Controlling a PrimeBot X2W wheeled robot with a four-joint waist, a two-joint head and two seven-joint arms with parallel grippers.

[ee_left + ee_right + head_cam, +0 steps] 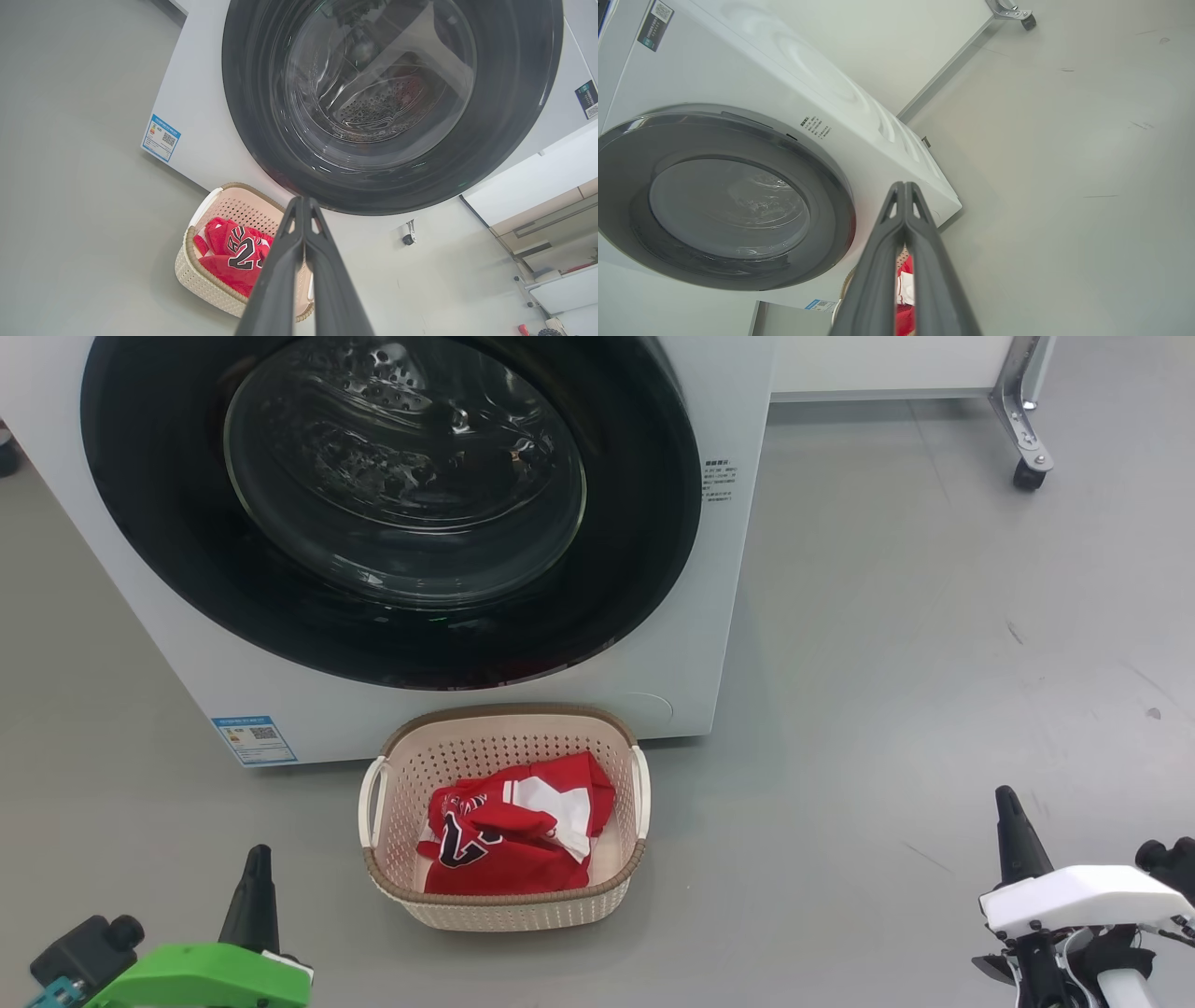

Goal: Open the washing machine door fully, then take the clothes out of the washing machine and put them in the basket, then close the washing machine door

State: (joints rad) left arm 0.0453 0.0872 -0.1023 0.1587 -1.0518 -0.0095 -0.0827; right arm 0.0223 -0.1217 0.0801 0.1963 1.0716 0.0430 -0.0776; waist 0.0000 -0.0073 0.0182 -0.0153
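The washing machine (719,616) stands before me with its round black door (392,504) flat against the front, glass bowl window at the centre. On the floor in front sits the cream basket (504,905), and the red jersey (513,840) lies crumpled inside it. My left gripper (258,855) is low at the left, shut and empty, its fingertips (303,201) pressed together. My right gripper (1006,797) is low at the right, also shut and empty, tips (904,185) touching. The door (392,102) and the jersey (233,254) appear in the left wrist view too.
A blue label sticker (255,739) marks the machine's lower left front. A metal leg with a caster wheel (1028,474) stands at the far right. Grey floor (934,663) lies open to the right of the machine and around the basket.
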